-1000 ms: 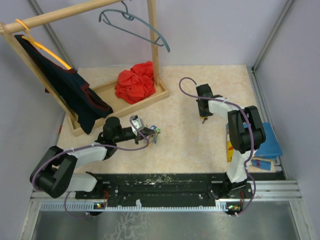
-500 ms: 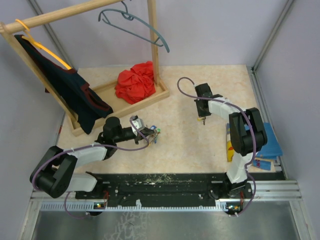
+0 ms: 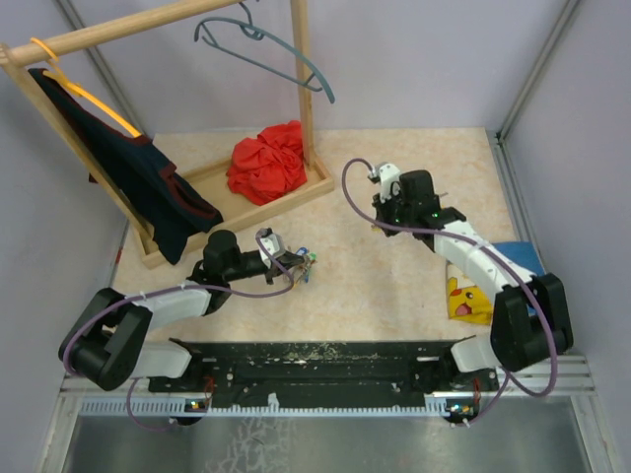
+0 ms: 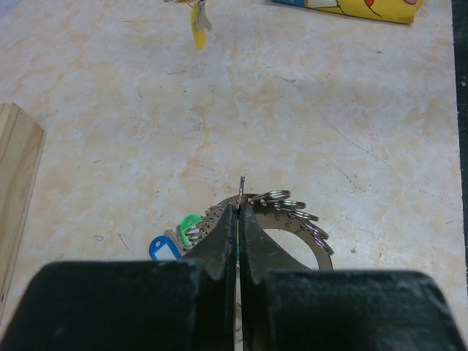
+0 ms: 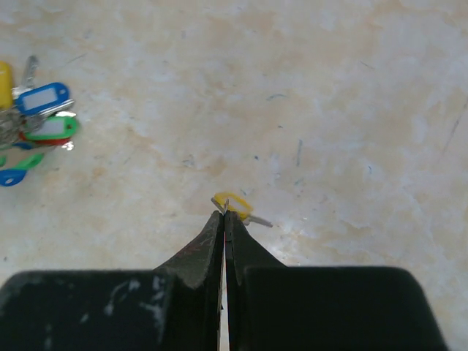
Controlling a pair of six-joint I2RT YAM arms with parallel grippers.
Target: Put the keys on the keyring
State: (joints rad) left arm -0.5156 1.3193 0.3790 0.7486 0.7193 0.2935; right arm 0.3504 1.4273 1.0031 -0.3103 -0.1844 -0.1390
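Observation:
The keyring (image 4: 322, 245) is a flat grey metal ring carrying several small split rings. It is held above the table, a little left of the middle, where the top view shows it as a small cluster (image 3: 304, 262). Keys with blue (image 4: 164, 248) and green (image 4: 191, 222) tags hang on it. My left gripper (image 3: 287, 261) is shut on the keyring's edge (image 4: 240, 206). My right gripper (image 3: 382, 213) is shut (image 5: 224, 212) on the small ring of a yellow-tagged key (image 5: 235, 204), held above the table mid-right. That key also shows far ahead in the left wrist view (image 4: 197, 31). The tagged keys show at the left of the right wrist view (image 5: 44, 99).
A wooden clothes rack (image 3: 301, 79) stands at the back left, with a red cloth (image 3: 267, 163) on its base, a dark garment (image 3: 138, 182) on an orange hanger and a grey hanger (image 3: 266, 47). A yellow cartoon item (image 3: 469, 299) and a blue pad (image 3: 527, 276) lie at the right edge.
My right arm swung out and its gripper rose and shifted left with the yellow-tagged key, uncovering the yellow cartoon item. My left gripper and the keyring stayed put.

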